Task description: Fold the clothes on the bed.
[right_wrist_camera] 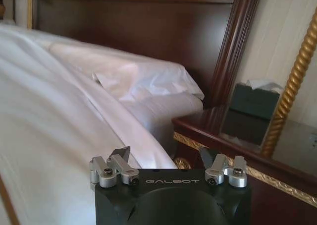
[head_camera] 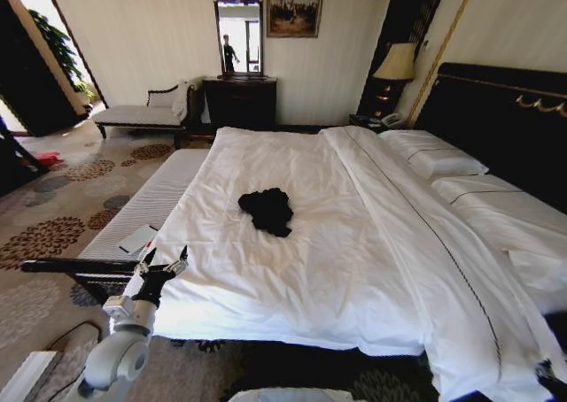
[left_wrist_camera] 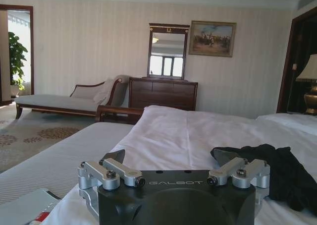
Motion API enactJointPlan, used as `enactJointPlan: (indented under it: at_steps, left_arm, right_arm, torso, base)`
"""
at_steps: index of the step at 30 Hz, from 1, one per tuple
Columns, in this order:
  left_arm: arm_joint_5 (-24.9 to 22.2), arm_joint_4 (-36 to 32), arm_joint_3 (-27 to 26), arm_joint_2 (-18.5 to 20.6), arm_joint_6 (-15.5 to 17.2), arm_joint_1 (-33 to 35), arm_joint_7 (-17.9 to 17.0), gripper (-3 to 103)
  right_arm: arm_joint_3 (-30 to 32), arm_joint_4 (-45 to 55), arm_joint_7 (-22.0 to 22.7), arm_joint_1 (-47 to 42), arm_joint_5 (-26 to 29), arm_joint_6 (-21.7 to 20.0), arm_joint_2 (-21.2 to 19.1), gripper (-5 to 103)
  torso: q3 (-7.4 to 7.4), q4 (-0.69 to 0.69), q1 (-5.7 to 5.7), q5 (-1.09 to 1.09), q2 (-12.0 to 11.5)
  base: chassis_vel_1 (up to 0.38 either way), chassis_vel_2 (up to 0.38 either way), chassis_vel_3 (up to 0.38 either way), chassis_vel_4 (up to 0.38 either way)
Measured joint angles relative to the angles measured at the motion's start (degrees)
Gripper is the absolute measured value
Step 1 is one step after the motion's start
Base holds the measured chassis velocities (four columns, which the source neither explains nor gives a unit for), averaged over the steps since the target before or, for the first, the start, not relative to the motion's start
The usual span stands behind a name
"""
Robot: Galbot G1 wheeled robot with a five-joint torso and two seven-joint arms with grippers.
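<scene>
The black short-sleeved T-shirt of soft fabric (head_camera: 267,211) lies crumpled in a dark heap on the white duvet of the very large bed (head_camera: 354,269), roughly in the middle of the mattress and well short of the white pillows (head_camera: 434,154) that rest against the tall dark wooden headboard (head_camera: 500,110). Bunched as it is, its sleeves, its hem and any lettering cannot be made out. In the left wrist view the same shirt (left_wrist_camera: 270,175) sits low on the duvet, partly hidden behind the gripper body and cut off at the frame edge.

The left gripper (head_camera: 165,262) hovers at the bed's near left corner, beside the striped bench at the foot of the bed (head_camera: 151,203), well apart from the shirt. Its fingers are spread wide with nothing between them, as the left wrist view (left_wrist_camera: 173,174) confirms.

The right gripper (right_wrist_camera: 168,165) is held beside the bed's near edge, near the pillows (right_wrist_camera: 143,79) and the headboard (right_wrist_camera: 148,31), next to a dark polished nightstand with gold trim (right_wrist_camera: 237,136) carrying a dark tissue box (right_wrist_camera: 255,98). Its fingers also stand apart, gripping nothing. In the head view only a dark fragment appears at the lower right corner, too cut off to identify.
</scene>
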Motion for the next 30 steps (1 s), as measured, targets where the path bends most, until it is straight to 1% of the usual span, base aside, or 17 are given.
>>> enactJointPlan:
  at_steps: [2,3,4,5,6,8,10,12,13,17,21,27,29,30]
  left_arm:
    - [0.06,-0.02,0.18,0.11,0.1,-0.08,-0.06,100]
    - [0.06,-0.02,0.18,0.11,0.1,-0.08,-0.06,100]
    - [0.09,-0.02,0.28,0.18,0.14,-0.16,-0.08,100]
    - [0.12,-0.03,0.39,0.2,0.18,-0.24,-0.11,100]
    - [0.2,-0.03,0.53,0.21,0.23,-0.33,-0.13,100]
    - [0.3,-0.04,0.59,0.2,0.24,-0.36,-0.15,100]
    - [0.5,-0.06,0.82,0.08,0.25,-0.45,-0.16,100]
    - [0.69,-0.13,0.99,-0.23,0.25,-0.43,-0.17,100]
    - [0.69,-0.13,0.99,-0.23,0.25,-0.43,-0.17,100]
    - [0.75,-0.46,0.63,-0.39,0.25,0.14,-0.18,100]
    - [0.65,-0.46,0.13,-0.38,0.07,0.62,-0.16,100]
    - [0.75,-0.37,0.37,-0.46,0.03,0.58,-0.11,100]
    - [0.9,-0.28,0.8,-0.51,0.23,0.16,-0.16,100]
    - [0.9,-0.28,0.8,-0.51,0.23,0.16,-0.16,100]
  right_arm:
    - [0.72,4.59,-0.36,-1.8,0.73,0.74,1.78,86]
    - [0.72,4.59,-0.36,-1.8,0.73,0.74,1.78,86]
    - [0.89,6.78,-0.67,-2.56,0.91,1.12,2.43,92]
    - [0.98,9.42,-1.09,-3.42,0.96,1.44,3.25,97]
    - [0.96,12.36,-1.57,-4.22,0.71,1.56,4.25,99]
    - [0.79,14.12,-1.74,-4.52,0.23,1.59,4.81,99]
    - [-0.28,16.92,-1.92,-4.38,-1.6,1.91,6.01,100]
    - [-2.65,18.1,-1.81,-3.06,-3.59,2.4,7.52,100]
    - [-2.65,18.1,-1.81,-3.06,-3.59,2.4,7.52,100]
    - [-5.8,19.91,-1.69,-1.71,-5.18,2.53,8.92,100]
    - [-7.08,21.79,-1.68,-1.47,-5.86,2.36,9.35,100]
    - [-8.24,25.34,-1.78,-2.13,-6.89,1.49,9.74,100]
    - [-8.79,26.67,-2.32,-2.71,-7.36,1.47,9.96,100]
    - [-8.79,26.67,-2.32,-2.71,-7.36,1.47,9.96,100]
  torso:
    - [0.0,-0.01,0.0,0.0,0.0]
    - [0.0,-0.01,0.0,0.0,0.0]
    - [0.0,-0.03,0.0,0.01,0.0]
    - [0.0,-0.02,0.0,-0.02,0.0]
    - [0.0,-0.02,0.0,-0.01,0.0]
    - [0.0,-0.03,0.0,0.0,0.0]
    - [0.0,0.0,0.0,-0.04,0.0]
    - [0.0,-0.01,0.0,0.02,0.0]
    - [0.0,-0.01,0.0,0.02,0.0]
    - [0.0,0.0,0.02,0.01,0.0]
    - [0.0,0.0,0.02,0.01,0.0]
    - [0.0,-0.01,0.01,0.03,0.0]
    - [0.0,-0.01,0.02,-0.05,0.0]
    - [0.0,-0.01,0.02,-0.05,0.0]
  base:
    - [0.0,0.0,0.0,0.0]
    - [0.0,0.0,0.0,0.0]
    - [0.0,0.0,0.0,0.0]
    - [0.0,0.0,0.0,0.0]
    - [0.0,0.0,0.0,0.0]
    - [0.0,0.0,0.0,0.0]
    - [0.0,0.0,0.0,0.0]
    - [0.0,0.0,0.0,0.0]
    - [0.0,0.0,0.0,0.0]
    - [0.0,0.0,0.0,0.0]
    - [0.01,0.009,-0.008,-0.014]
    - [0.12,0.107,-0.101,-0.1]
    - [0.118,0.101,-0.093,-0.1]
    - [0.096,0.101,-0.076,-0.08]
